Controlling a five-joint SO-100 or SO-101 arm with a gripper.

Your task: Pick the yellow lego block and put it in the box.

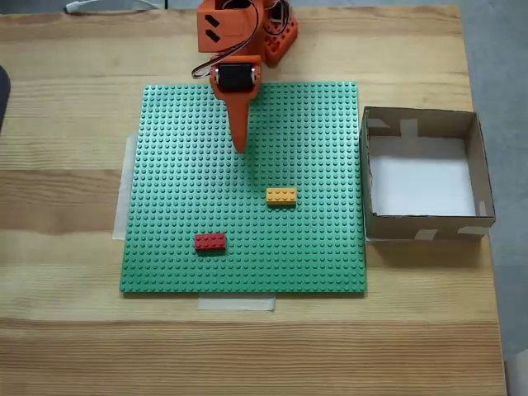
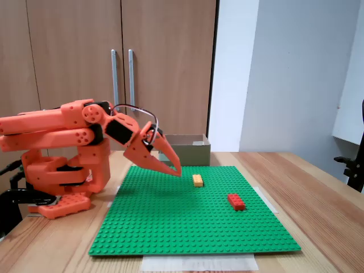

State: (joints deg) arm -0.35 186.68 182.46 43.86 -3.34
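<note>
The yellow lego block [image 1: 281,196] [image 2: 198,180] lies flat on the green studded baseplate [image 1: 181,190] [image 2: 170,222], right of its middle in a fixed view from above. My orange gripper [image 1: 240,147] [image 2: 177,170] hangs above the plate, its tips a short way behind the block and apart from it. Its fingers lie together and hold nothing. The box [image 1: 426,227] [image 2: 187,151], brown cardboard with a white floor, stands just off the plate's right edge in the same view from above.
A red brick [image 1: 209,242] [image 2: 236,201] sits on the baseplate, nearer the front left in a fixed view from above. The arm's orange base [image 1: 272,37] [image 2: 62,170] stands behind the plate. Bare wooden table [image 1: 66,330] surrounds the plate.
</note>
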